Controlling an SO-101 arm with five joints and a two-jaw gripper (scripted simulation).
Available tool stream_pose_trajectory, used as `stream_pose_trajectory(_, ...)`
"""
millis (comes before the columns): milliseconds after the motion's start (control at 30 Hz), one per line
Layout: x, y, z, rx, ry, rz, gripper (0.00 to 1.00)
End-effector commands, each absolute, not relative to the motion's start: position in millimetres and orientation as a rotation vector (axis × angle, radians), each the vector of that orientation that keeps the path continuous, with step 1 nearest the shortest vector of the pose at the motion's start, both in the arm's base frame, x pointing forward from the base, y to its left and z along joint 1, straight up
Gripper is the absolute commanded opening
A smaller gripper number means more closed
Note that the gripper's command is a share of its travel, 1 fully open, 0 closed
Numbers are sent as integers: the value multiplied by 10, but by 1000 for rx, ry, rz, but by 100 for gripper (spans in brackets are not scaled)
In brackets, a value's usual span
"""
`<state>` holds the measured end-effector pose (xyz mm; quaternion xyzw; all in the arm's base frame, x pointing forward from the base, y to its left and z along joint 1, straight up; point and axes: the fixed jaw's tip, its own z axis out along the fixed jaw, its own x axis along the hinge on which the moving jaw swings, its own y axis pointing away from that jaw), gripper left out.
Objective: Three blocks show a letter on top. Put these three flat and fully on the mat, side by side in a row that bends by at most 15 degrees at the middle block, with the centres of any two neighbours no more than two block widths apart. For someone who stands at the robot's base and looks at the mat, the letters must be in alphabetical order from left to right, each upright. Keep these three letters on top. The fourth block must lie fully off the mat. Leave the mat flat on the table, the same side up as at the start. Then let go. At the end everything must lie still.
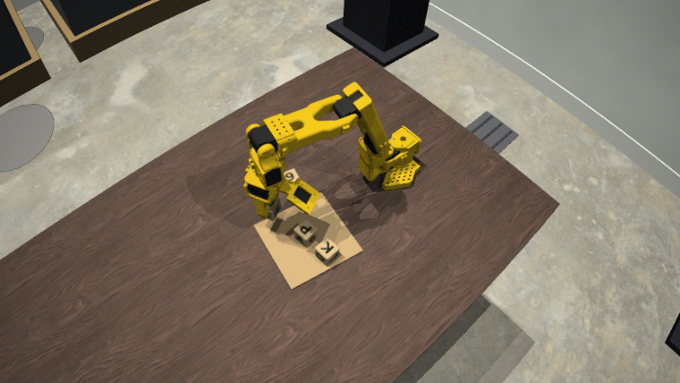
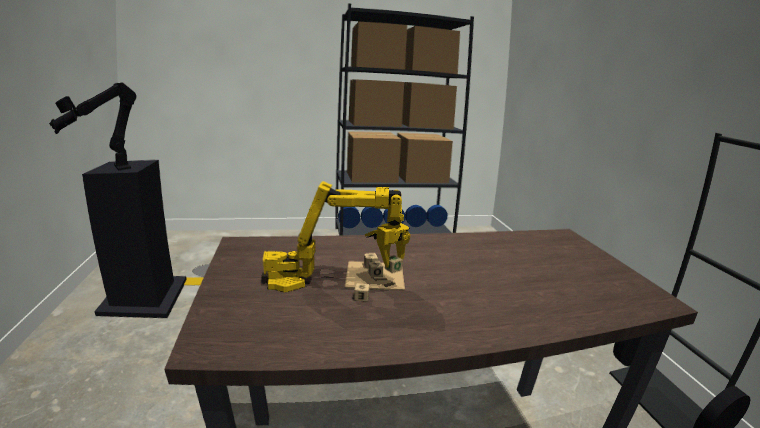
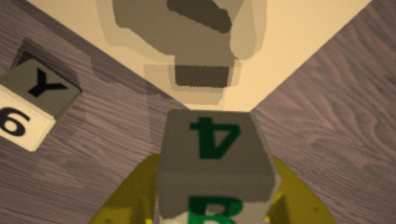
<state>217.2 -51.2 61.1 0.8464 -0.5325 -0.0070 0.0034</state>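
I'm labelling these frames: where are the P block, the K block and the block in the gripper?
P block [image 1: 304, 232], top view, its lettered top face.
K block [image 1: 327, 249], top view, its lettered top face.
Held block [image 3: 215, 145], wrist view, its face marked 4.

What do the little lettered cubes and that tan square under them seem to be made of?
The blocks, such as the K block, look like pale painted wood with matte, printed faces. The mat looks like thin cardboard or cork: flat, tan, no sheen. Neither is certain.
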Motion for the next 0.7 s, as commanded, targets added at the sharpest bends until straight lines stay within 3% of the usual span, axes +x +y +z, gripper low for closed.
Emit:
stream_pose_trajectory(0, 2292, -419, 856, 2670, -1742, 185, 0)
stream_pose_trajectory(667, 2167, 568, 825, 2405, -2174, 110, 0)
